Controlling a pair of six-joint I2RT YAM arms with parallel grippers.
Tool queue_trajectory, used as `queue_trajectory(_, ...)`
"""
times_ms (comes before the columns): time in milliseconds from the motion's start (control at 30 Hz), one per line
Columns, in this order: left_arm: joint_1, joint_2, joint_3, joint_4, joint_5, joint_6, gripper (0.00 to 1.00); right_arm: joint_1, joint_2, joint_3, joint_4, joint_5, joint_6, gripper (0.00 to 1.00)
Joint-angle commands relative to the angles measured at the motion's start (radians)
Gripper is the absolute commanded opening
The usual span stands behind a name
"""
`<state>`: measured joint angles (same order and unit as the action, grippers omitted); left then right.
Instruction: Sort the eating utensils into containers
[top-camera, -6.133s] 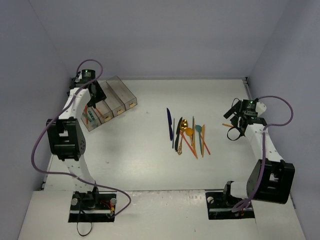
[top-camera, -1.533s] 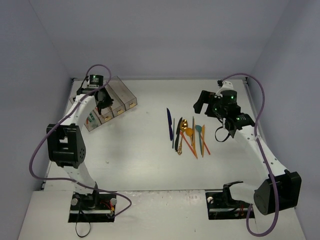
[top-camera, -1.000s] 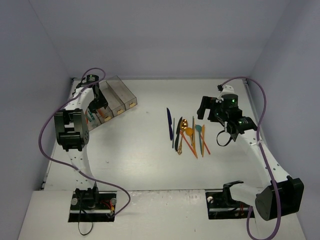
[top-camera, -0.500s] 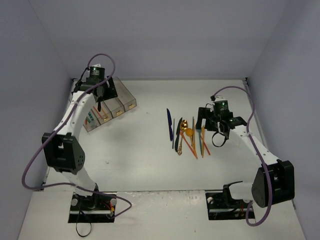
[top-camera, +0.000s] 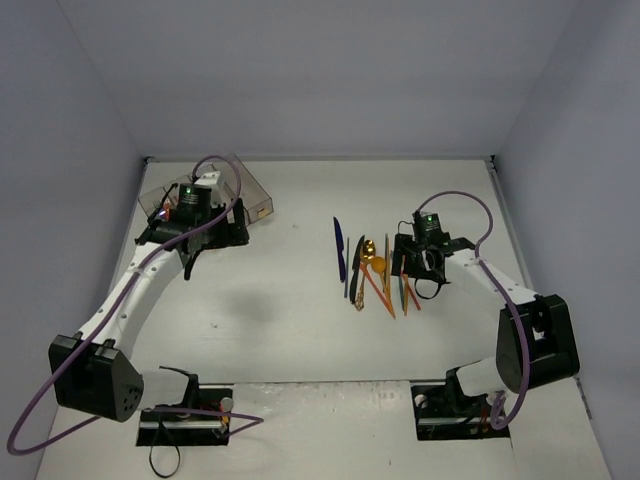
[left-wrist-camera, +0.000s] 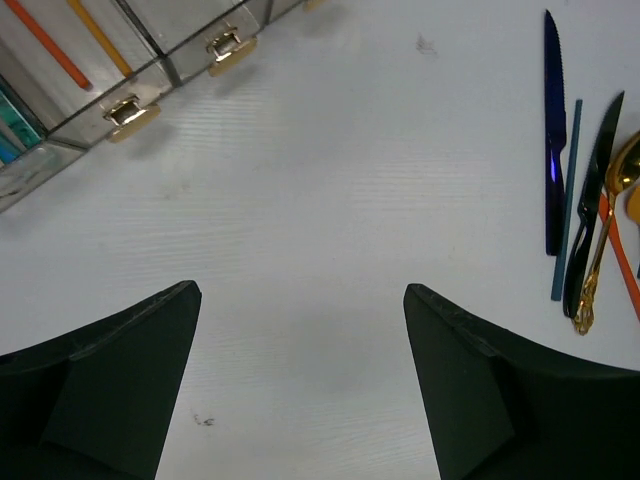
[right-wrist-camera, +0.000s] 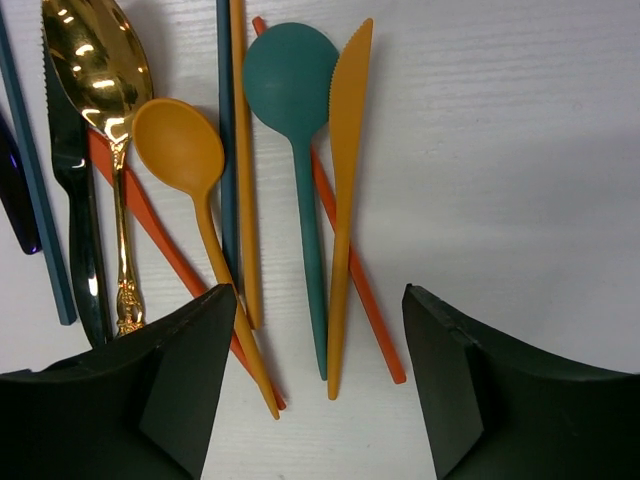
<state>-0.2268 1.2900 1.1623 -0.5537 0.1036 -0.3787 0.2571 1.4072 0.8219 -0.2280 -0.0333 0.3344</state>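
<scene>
The eating utensils (top-camera: 375, 265) lie in a loose bunch right of the table's middle. My right gripper (top-camera: 408, 272) hangs low over their right side, open. In the right wrist view its gripper (right-wrist-camera: 320, 300) straddles the handle ends of a teal spoon (right-wrist-camera: 298, 150) and an orange knife (right-wrist-camera: 345, 200), gripping nothing. An orange spoon (right-wrist-camera: 185, 150) and a gold spoon (right-wrist-camera: 100, 70) lie to the left. The containers (top-camera: 252, 192) stand at the back left, partly behind my left arm. My left gripper (top-camera: 228, 232) is open and empty (left-wrist-camera: 300, 290) over bare table.
In the left wrist view the containers (left-wrist-camera: 130, 60) hold orange and teal pieces. A dark blue knife (left-wrist-camera: 553, 150), a teal stick (left-wrist-camera: 567, 200) and a black knife (left-wrist-camera: 592, 200) lie at the pile's left edge. Walls enclose the table on three sides.
My left arm has swung from the containers out toward the table's middle, its jaws opening. My right arm has come down over the utensils, its jaws narrowing.
</scene>
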Motion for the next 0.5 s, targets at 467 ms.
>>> queue_trajectory(467, -0.031, -0.114, -0.108, 0.101, 0.093, 0.0, 0.8, -0.007, 0.038, -0.063, 0.013, 0.096, 0.072, 0.38)
